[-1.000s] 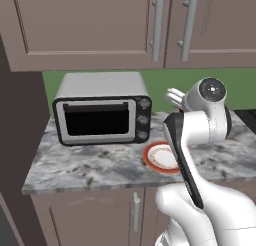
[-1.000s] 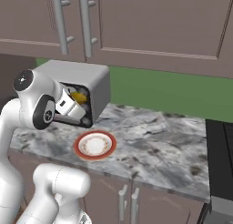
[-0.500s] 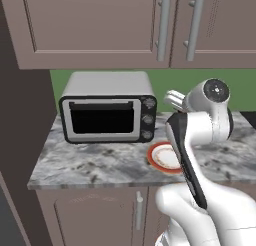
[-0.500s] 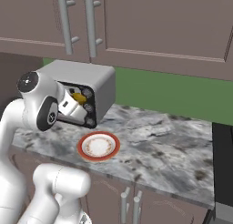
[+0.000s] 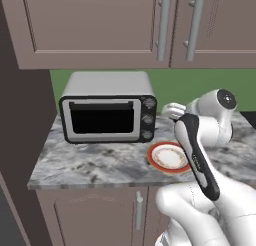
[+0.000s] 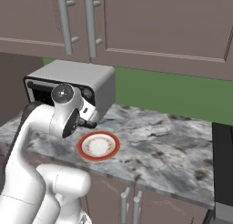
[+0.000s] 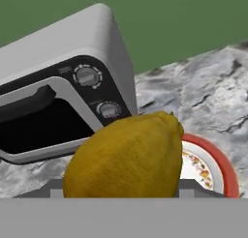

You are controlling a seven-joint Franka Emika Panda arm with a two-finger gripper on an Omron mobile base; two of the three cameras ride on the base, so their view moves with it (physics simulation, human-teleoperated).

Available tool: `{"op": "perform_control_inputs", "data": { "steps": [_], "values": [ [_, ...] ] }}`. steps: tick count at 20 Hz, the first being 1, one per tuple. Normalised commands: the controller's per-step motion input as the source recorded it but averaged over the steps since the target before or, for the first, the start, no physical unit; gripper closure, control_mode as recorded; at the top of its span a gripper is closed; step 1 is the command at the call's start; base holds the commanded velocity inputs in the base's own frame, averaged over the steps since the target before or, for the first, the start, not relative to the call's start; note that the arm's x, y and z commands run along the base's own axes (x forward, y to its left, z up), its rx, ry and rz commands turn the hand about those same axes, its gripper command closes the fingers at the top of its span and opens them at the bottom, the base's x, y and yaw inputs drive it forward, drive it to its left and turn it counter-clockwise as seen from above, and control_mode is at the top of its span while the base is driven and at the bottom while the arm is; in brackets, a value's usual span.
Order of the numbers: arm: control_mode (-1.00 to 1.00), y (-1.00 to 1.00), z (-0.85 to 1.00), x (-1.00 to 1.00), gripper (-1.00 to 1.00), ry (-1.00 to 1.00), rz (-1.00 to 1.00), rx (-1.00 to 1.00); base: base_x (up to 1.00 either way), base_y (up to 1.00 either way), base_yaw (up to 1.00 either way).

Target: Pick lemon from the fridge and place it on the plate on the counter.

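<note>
The dark yellow lemon [image 7: 125,160] sits large and close in the hand view, held between the fingers of my gripper [image 6: 89,123], which is shut on it. The white plate with the orange-red rim [image 6: 98,145] lies on the marbled counter [image 6: 164,145], just right of the toaster oven. In the hand view the plate [image 7: 213,170] shows beyond and to the right of the lemon. My hand hovers above the plate's left edge, close to the oven's front corner. The fridge is out of view.
A grey toaster oven [image 5: 107,108] with a dark door stands on the counter, left of the plate [image 5: 169,156]. Brown upper cabinets [image 5: 100,25] hang above. A dark tall panel [image 5: 22,120] borders the counter's left end. A dark appliance [image 6: 224,164] is at the far right.
The arm has swung to the right with the lemon, from in front of the oven toward the plate. Both base views have shifted slightly.
</note>
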Motion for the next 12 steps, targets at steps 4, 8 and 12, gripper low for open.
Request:
{"op": "perform_control_inputs", "data": {
  "steps": [4, 8, 12],
  "values": [
    [-1.0, 0.0, -0.48, 0.52, 1.0, 0.05, 0.25, 0.0, 0.0, 0.0, 0.0],
    [-1.0, -0.06, -0.48, 0.45, 1.0, 0.03, 0.22, 0.0, 0.0, 0.0, 0.0],
    [-1.0, -0.33, -0.52, 0.21, 1.0, 0.0, 0.17, 0.0, 0.0, 0.0, 0.0]
  ]
}}
